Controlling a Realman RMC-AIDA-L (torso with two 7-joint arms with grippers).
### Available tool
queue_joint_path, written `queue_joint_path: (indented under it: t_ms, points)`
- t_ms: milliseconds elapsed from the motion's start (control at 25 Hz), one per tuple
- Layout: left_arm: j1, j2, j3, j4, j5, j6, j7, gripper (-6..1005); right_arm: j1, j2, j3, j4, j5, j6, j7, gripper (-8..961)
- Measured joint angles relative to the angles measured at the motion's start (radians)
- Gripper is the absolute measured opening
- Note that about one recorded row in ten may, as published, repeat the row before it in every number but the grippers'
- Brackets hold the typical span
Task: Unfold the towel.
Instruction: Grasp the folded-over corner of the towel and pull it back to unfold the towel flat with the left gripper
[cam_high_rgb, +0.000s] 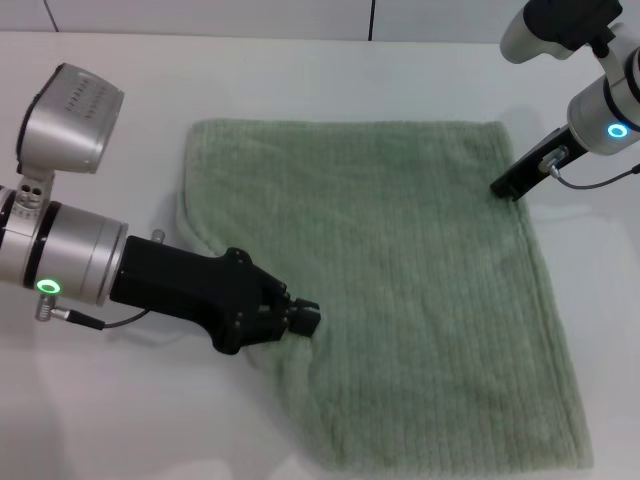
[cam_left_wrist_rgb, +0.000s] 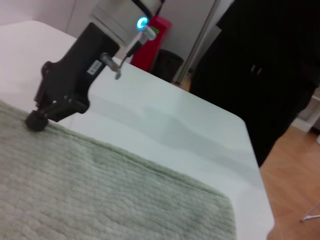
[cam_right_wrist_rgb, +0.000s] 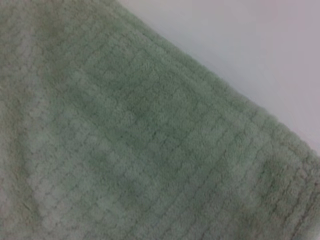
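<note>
Your left gripper has its fingers close together, raised above the table, at the towel's left edge, abt halfway down that side. It looks like they pinch the cloth there, but you can't tell for sure from the head view, bc the black finger tips hide the spot. Right beside the tips the cloth edge is bunched up a bit, and a small flap of towel pokes out behind the gripper, toward the arm.

Going right from those fingers, the towel is spread out flat on the white table. It's pale green, soft and fluffy, w/ thin lines running down it. It's much bigger than both grippers. Its far edge is straight. Its near edge runs almost level to the bottom right corner.

Keep going right and up, and you reach your right gripper. It sits at the towel's far right corner, tip down, touching the cloth edge or just beside it. In the left wrist view you see the right gripper w/ its tip pressed down on the towel edge. Fingers open or closed? Closed, they blur into one dark lump.

The right wrist view shows only towel up close, w/ a strip of white table past its edge.
</note>
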Motion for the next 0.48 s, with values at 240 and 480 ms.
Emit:
queue_joint_path:
  t_ms: [240, 480]
  points:
    - [0.000, 0.002, -0.014, 0.004, 0.051, 0.037, -0.008, 67, 0.002, 0.000, -0.001, 0.000, 0.000, 0.000, 0.000, -1]
    - [0.000, 0.003, -0.031, 0.012, 0.103, 0.031, -0.032, 74, 0.002, 0.000, -0.003, 0.000, 0.000, 0.000, 0.000, 0]
